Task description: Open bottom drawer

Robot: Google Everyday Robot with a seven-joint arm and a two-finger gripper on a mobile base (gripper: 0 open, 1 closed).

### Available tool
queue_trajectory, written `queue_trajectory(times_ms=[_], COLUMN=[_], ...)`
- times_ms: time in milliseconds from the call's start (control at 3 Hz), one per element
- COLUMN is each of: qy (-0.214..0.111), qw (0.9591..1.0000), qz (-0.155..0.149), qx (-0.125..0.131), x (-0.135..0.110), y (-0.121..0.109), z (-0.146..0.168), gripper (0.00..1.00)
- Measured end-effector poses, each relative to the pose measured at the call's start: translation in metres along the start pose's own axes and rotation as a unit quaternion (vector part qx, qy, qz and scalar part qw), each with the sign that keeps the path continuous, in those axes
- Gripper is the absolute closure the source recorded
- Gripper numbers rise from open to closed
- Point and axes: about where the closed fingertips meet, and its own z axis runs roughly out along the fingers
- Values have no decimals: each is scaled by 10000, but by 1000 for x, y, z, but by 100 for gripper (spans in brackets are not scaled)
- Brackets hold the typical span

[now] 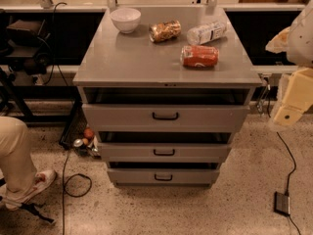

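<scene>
A grey metal cabinet [166,62] with three drawers stands in the middle of the view. The bottom drawer [132,176] is the lowest and has the shallowest front, with a small black bar handle [163,177] at its centre. A narrow dark gap shows above its front. The mid-sized drawer [127,152] and the tall top drawer [122,117] sit above it, each with a dark gap over it. My gripper [286,115] is at the right edge of the view, on the cream and white arm. It is just right of the cabinet, higher than its top, and touches nothing.
On the cabinet top lie a white bowl [125,19], a gold-brown can [165,31], a plastic bottle [206,33] and a red can [199,56]. A person's leg and shoe [24,180] are at the lower left. Cables [73,180] and a black box [281,203] lie on the floor.
</scene>
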Motion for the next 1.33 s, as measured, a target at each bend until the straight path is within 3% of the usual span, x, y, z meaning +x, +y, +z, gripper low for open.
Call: queue_trajectory(times_ms=[333,667,1000,1333], qy=[0,-148,-414,-707], qw=[10000,9998,9977,9919], qz=[0,25,130,312], qx=[1,-156,-525,-1008], x=[0,13,38,72], y=[0,2,9,32], z=[0,26,81,158], gripper=[0,0,0,0])
